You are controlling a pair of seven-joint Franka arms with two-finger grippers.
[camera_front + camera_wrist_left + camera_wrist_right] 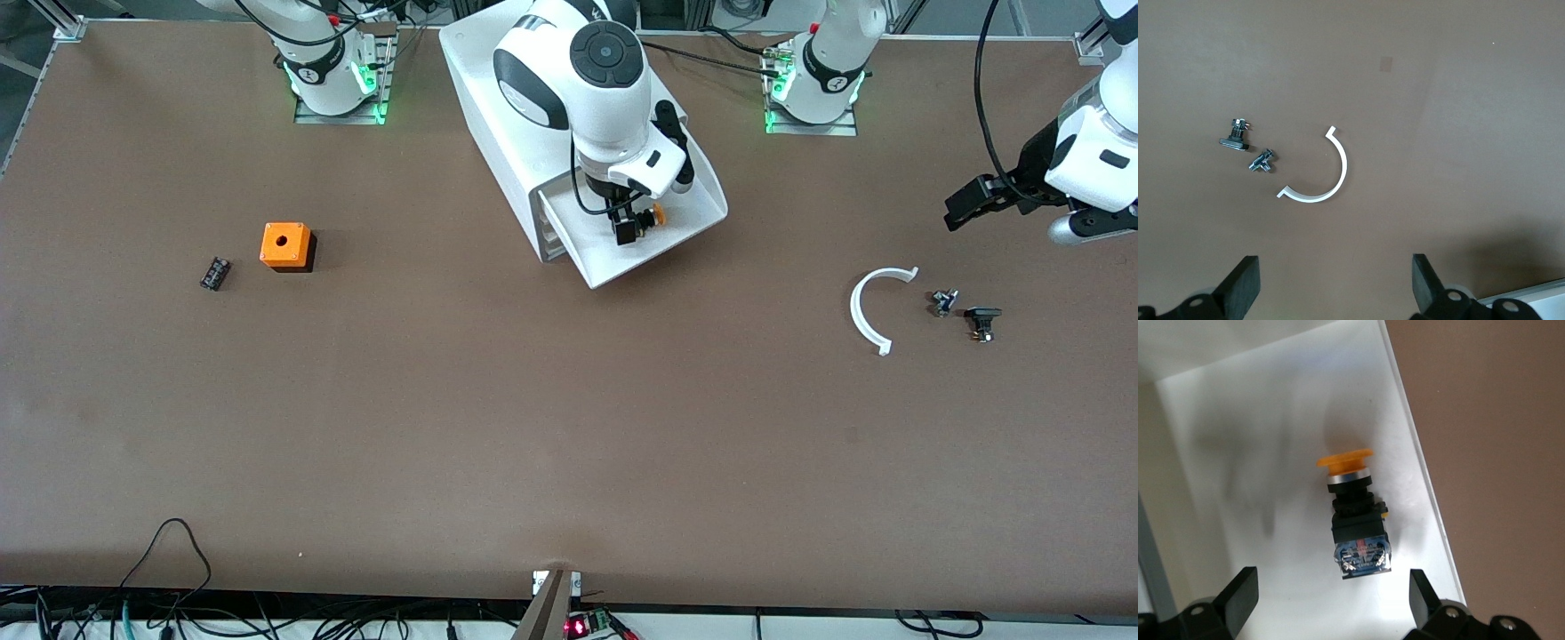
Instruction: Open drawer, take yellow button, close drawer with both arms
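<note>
1. We see the top drawer (685, 233) pulled out of the white cabinet (498, 116), which stands between the two arm bases.
2. Inside the drawer lies the button (1353, 520), on its side on the white floor; its orange cap points toward one side wall and its blue-and-black body away from it. We see nothing else in the tray.
3. The right gripper (1331, 603) hangs directly over the drawer above the button, its two black fingers (1238, 597) spread wide on either side of it and touching nothing.
4. The left gripper (1336, 287) waits in the air at the left arm's end of the table, fingers apart and empty.
5. On the bare table under that gripper we find a white half ring (1318, 175), and just beside it two small parts: a silver one (1262, 161) and a black one (1236, 135).
6. Toward the right arm's end of the table sits an orange cube with a hole (285, 245), with a small black part (214, 273) near it, both well apart from the cabinet.
</note>
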